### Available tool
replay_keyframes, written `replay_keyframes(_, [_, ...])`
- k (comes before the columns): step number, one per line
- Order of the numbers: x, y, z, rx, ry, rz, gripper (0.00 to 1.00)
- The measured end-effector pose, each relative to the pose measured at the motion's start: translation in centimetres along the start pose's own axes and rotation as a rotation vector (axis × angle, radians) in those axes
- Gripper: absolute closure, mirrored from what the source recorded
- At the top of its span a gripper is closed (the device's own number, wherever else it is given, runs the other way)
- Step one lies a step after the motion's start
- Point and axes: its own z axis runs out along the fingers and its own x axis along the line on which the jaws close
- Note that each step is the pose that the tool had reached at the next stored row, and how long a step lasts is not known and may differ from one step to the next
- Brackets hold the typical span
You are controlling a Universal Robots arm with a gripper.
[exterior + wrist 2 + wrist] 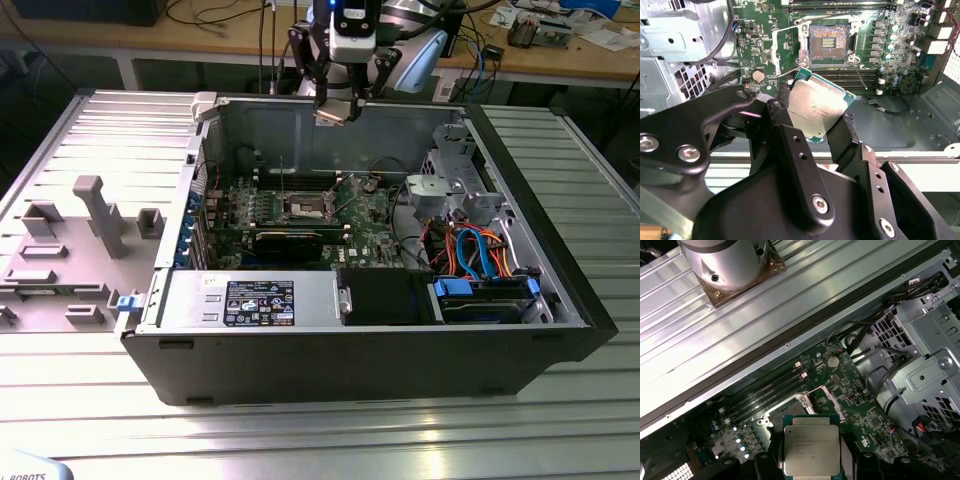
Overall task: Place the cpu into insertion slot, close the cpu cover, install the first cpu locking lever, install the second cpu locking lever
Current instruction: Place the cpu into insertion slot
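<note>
Exterior view: arm (345, 30) reaches down from beyond the far wall of the case (350, 350), wrist pointing down; gripper (338, 108) hangs over that wall's rim, well above the motherboard (370, 225) and its slot (307, 207)

Second wrist view: gripper (814, 106) clamped on the cpu (816, 114), black fingers (781, 95) on two opposite edges; cpu metal top up, in the air, apart from the slot (829, 44), whose dark centre lies bare

First wrist view: cpu (811, 450) held over the motherboard (860, 410), slot (816, 399) partly behind it; arm base (725, 260) on a ribbed table (740, 340)
</note>
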Motion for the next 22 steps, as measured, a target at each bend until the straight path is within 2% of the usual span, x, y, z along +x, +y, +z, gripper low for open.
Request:
replay_keyframes(3, [0.0,0.0,0.0,-0.0005,-0.0024,0.028,0.46])
replay_keyframes(17, [0.0,0.0,0.01,-0.0008,-0.0029,0.034,0.46])
replay_keyframes(22, [0.0,0.0,0.0,-0.0012,-0.0055,0.062,0.46])
